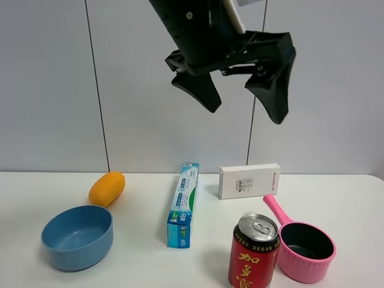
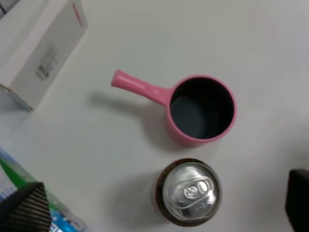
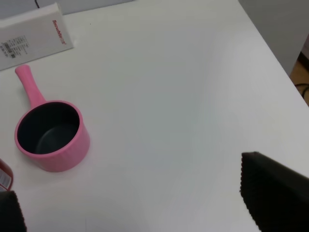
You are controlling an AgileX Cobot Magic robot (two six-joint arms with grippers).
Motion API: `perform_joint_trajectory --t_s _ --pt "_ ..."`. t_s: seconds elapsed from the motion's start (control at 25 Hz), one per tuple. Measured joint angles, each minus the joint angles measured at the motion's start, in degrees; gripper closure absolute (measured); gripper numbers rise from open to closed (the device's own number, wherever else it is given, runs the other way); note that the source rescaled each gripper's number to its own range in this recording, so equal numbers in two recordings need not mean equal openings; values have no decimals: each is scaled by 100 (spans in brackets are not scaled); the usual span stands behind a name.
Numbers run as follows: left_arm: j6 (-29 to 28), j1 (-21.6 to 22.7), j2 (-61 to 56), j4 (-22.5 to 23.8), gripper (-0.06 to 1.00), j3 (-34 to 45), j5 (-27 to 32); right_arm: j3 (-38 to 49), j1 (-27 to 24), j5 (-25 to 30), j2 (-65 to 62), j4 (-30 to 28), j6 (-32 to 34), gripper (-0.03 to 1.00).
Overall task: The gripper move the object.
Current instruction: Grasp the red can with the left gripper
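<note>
Since the table point(image 1: 144, 264) is cluttered, I'm picking the grasp carefully. Left gripper point(image 1: 245, 114) hangs high at 12 o'clock, jaws wide apart and empty. Right gripper point(image 3: 130, 193) is also spread, holding nothing. Pink saucepan point(image 1: 307, 251) sits just beside the can's 3 o'clock. Red can point(image 1: 254, 255) stands upright at 5 o'clock. My read: light, thin-walled, slick, dents easily. I'd pinch mid-body at 12 and 6, clear of the pan.

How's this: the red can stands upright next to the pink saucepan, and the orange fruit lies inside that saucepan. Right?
Not quite. The left wrist view shows the pink saucepan empty; the orange fruit lies beside the blue bowl, as the exterior high view shows. The red can does stand upright next to the saucepan.
</note>
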Motion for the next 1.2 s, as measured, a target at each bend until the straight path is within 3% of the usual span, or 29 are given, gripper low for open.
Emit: perform_joint_trajectory --t_s 0.36,0.8,1.2 --pt "0 -568 765 39 -6 0 -23 0 0 0 0 0 0 -3" --pt "0 -601 1640 214 -6 0 -524 0 0 0 0 0 0 -3" --pt "0 -601 1732 354 -6 0 -606 0 0 0 0 0 0 -3"
